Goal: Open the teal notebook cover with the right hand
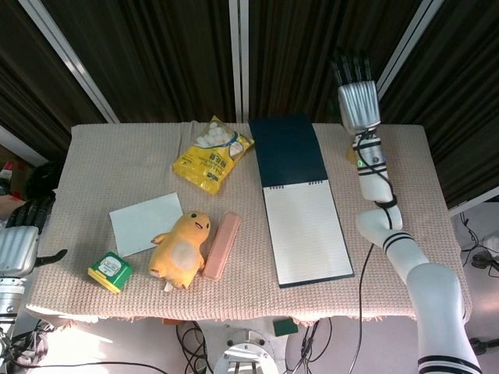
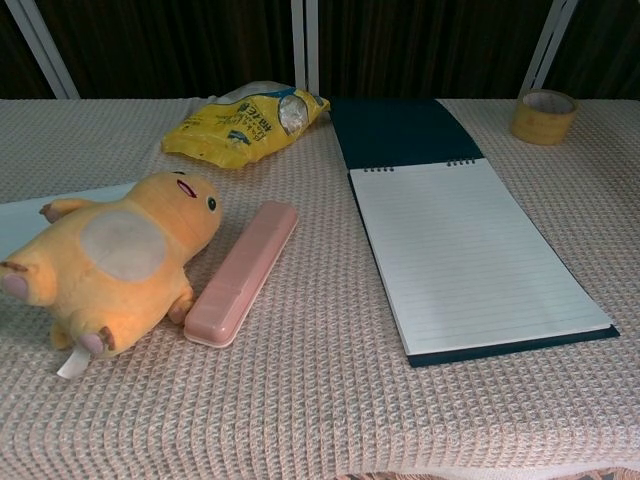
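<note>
Cover (image 1: 287, 152) flat open, pointing at the table's far edge.
Right hand (image 1: 357, 97) hovers right of it, fingers spread, holding nothing.

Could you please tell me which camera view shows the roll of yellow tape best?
The chest view: the roll of yellow tape stands unobstructed at the table's far right. In the head view, the right arm hides nearly all of it.

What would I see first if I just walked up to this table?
Probably the yellow plush toy lying near the front left, next to a pink case. Then the notebook right of the middle, flipped open with its teal cover lying flat behind the lined page. You would also notice the robot's right hand raised above the table's far edge, fingers pointing up and holding nothing.
</note>
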Action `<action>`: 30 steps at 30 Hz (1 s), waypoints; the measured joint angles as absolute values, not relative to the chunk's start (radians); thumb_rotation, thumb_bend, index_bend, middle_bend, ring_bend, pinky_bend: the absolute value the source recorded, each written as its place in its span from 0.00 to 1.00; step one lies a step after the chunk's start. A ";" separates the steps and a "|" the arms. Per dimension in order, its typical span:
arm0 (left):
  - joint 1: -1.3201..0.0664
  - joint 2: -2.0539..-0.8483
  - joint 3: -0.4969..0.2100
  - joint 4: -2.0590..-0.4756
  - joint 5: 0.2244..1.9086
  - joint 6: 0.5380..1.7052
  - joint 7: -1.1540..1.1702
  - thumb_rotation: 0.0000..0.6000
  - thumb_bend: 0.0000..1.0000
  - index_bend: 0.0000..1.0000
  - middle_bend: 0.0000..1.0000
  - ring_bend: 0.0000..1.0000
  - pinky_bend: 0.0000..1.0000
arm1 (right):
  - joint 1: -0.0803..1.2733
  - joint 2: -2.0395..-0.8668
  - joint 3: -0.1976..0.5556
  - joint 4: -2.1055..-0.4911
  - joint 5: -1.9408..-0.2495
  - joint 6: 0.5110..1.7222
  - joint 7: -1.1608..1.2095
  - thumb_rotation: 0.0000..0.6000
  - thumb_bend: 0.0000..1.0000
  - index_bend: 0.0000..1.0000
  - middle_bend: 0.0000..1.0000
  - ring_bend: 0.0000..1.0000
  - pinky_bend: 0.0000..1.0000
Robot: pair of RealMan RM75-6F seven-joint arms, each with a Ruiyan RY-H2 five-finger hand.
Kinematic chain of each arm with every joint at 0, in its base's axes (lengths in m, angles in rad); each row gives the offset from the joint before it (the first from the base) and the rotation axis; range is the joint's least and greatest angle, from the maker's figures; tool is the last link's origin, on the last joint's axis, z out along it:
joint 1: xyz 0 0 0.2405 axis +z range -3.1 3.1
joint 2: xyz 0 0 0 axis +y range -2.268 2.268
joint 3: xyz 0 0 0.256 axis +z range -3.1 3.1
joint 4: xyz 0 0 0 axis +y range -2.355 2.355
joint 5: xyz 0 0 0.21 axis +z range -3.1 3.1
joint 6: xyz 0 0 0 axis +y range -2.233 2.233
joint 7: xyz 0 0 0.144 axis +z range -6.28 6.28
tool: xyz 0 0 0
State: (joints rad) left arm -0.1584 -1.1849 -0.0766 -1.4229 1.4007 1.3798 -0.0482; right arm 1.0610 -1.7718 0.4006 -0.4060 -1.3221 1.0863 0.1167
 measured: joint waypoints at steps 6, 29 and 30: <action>-0.158 -1.181 -0.076 -1.434 1.410 1.388 -0.041 1.00 0.01 0.09 0.06 0.03 0.12 | 0.905 -1.629 0.330 -0.692 -1.355 1.186 0.110 1.00 0.32 0.00 0.00 0.00 0.00; -0.084 -1.142 -0.024 -1.507 1.488 1.503 0.018 0.76 0.01 0.09 0.06 0.03 0.11 | 0.150 -1.202 -0.052 -1.461 -1.420 1.552 -0.030 1.00 0.32 0.00 0.00 0.00 0.00; -0.079 -1.141 -0.022 -1.511 1.488 1.508 0.020 0.75 0.01 0.09 0.06 0.03 0.11 | 0.148 -1.205 -0.052 -1.456 -1.430 1.557 -0.031 1.00 0.32 0.00 0.00 0.00 0.00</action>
